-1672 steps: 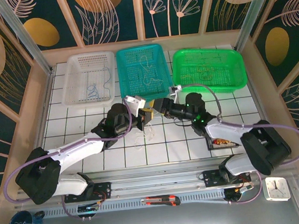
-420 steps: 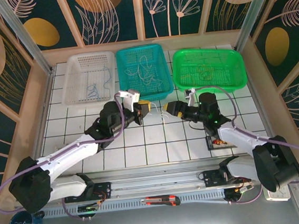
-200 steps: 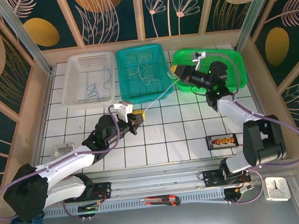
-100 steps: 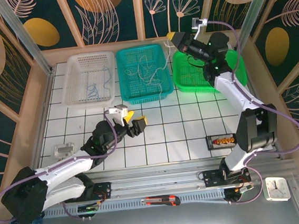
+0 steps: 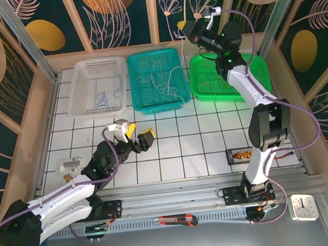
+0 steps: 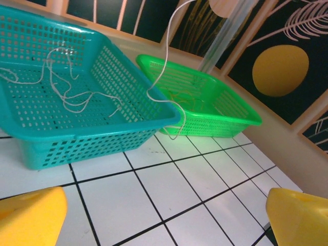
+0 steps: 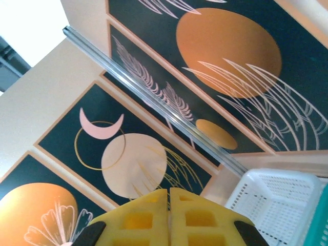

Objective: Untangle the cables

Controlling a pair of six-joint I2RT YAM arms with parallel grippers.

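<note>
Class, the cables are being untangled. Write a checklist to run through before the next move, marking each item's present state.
1. Right gripper shut on the whitish wire: ok; the pads are together and the wire rises toward it.
2. Left gripper open and empty: ok.
3. Whitish wire lifted clear: not ok; its lower end drapes over the teal basket corner toward the table.
4. Whitish wire free of the loose wires lying in the teal basket: cannot tell.
5. Open tiles between the left gripper and the wire's lower end: ok.
</note>
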